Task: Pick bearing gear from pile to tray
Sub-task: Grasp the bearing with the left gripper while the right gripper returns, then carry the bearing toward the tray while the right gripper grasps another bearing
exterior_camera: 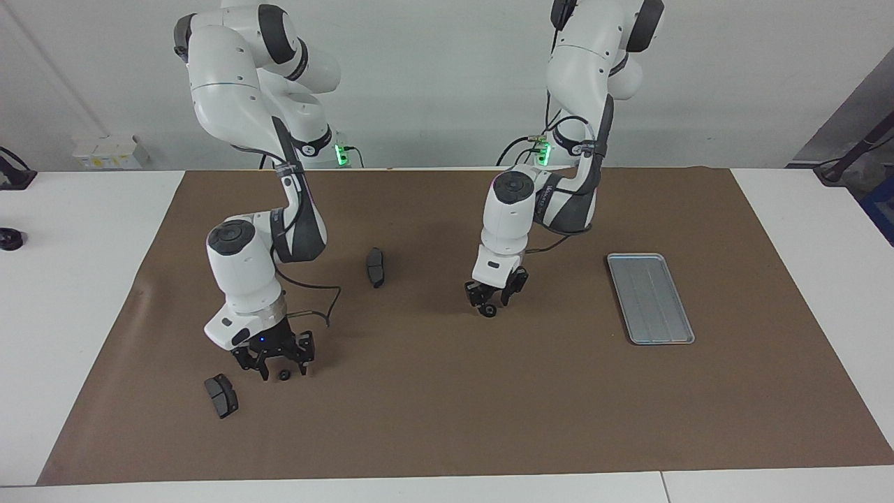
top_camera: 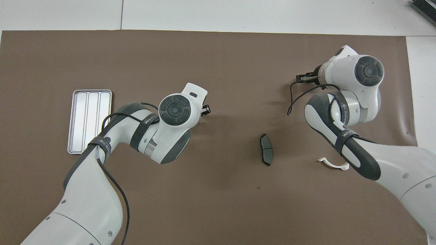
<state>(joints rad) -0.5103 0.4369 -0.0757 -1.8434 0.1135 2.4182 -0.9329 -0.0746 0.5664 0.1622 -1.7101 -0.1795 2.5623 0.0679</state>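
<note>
Facing view: the left gripper [exterior_camera: 489,302] is set low on the mat [exterior_camera: 447,419], with a gear [exterior_camera: 489,311] right at its tips. Whether that gear is yet pinched cannot be told. The tray [exterior_camera: 649,297] lies bare at about three o'clock from this gripper, well apart from it. The right gripper [exterior_camera: 279,369] is down toward its own arm's end of the table, with a second gear [exterior_camera: 284,375] just at its tips. Its grip cannot be told either. One pad [exterior_camera: 221,395] lies near at eight o'clock from it, and another pad [exterior_camera: 376,267] lies between the two grippers, nearer to the robots.

Overhead view: both gears are hidden under the wrists, so contact is better judged from the facing view. Only the tip of the left gripper [top_camera: 205,109] shows, with the tray [top_camera: 89,120] at nine o'clock from it. The right gripper [top_camera: 305,77] shows at nine o'clock from its wrist. The half-ring [top_camera: 332,164] and a pad [top_camera: 266,153] lie nearer to the robots.

The step in hand appears to be the closing on the gears. Each gear should be centred before the squeeze – a small round part is likely to roll or squirt out if caught off-centre. Each lift should be made straight up, and the nearby pad should be left undisturbed. The carry to the tray should be kept low, and the gear released only once inside the rim.
</note>
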